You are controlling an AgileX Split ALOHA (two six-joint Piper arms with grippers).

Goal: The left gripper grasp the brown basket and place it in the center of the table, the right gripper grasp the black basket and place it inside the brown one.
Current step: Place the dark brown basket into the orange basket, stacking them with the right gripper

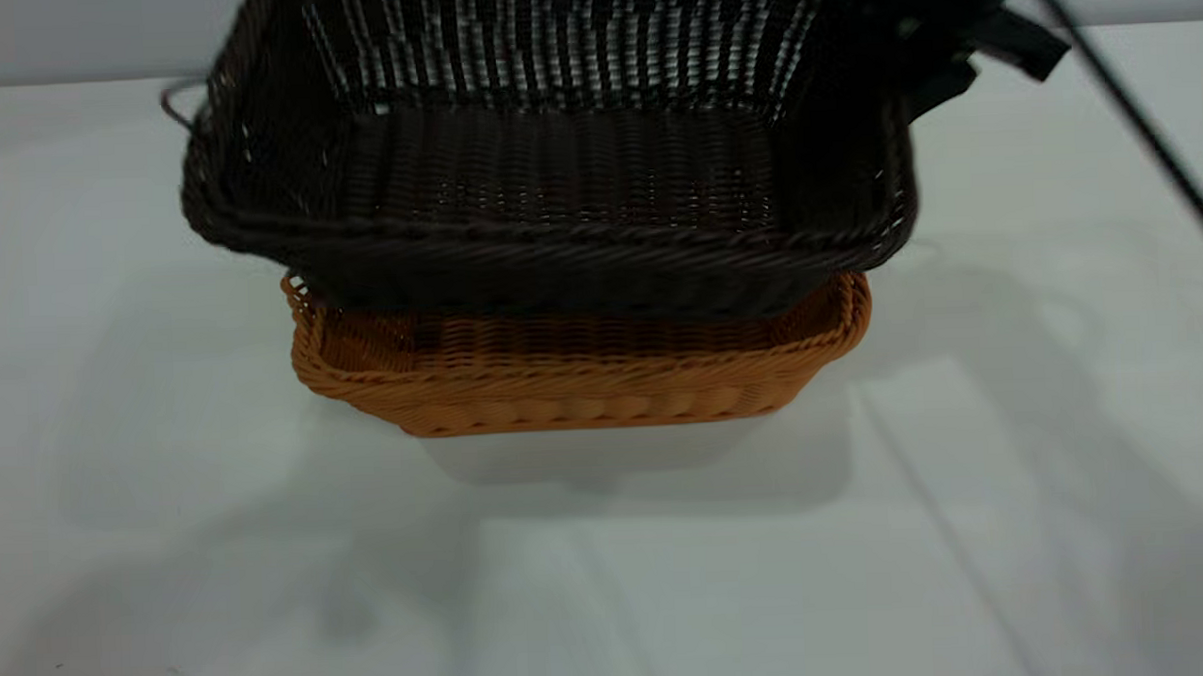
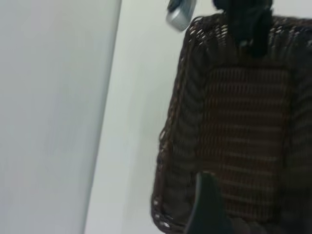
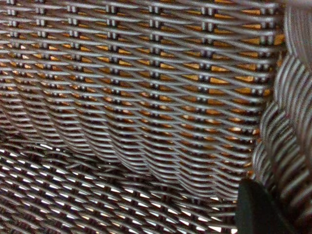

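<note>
Black basket [image 1: 556, 169] held tilted above the brown basket [image 1: 583, 379], its near rim low and overlapping the brown basket's far rim, its far wall raised. The brown basket rests flat on the desk [image 1: 168, 543], roughly at the middle of the visible surface, so the first half of the task appears done. The step in hand, by judgement, is the second: lowering the black basket into the brown one.

The right claw [image 1: 937, 61] meets the black basket at its upper right corner in the exterior view; it evidently carries the basket by the rim, since the basket hangs clear of the desk, though the fingers themselves are lost against the dark weave. In the right wrist view one dark fingertip [image 3: 261, 209] lies beside the braided rim, and orange weave shows through the dark mesh, which places the brown basket directly beneath.

The left claw [image 2: 209, 209] is only partly in view, over the black basket's edge; whether it is open or closed cannot be told.

The next move likely calls for levelling the black basket, centring it over the brown basket's opening, and lowering it until seated before release.
</note>
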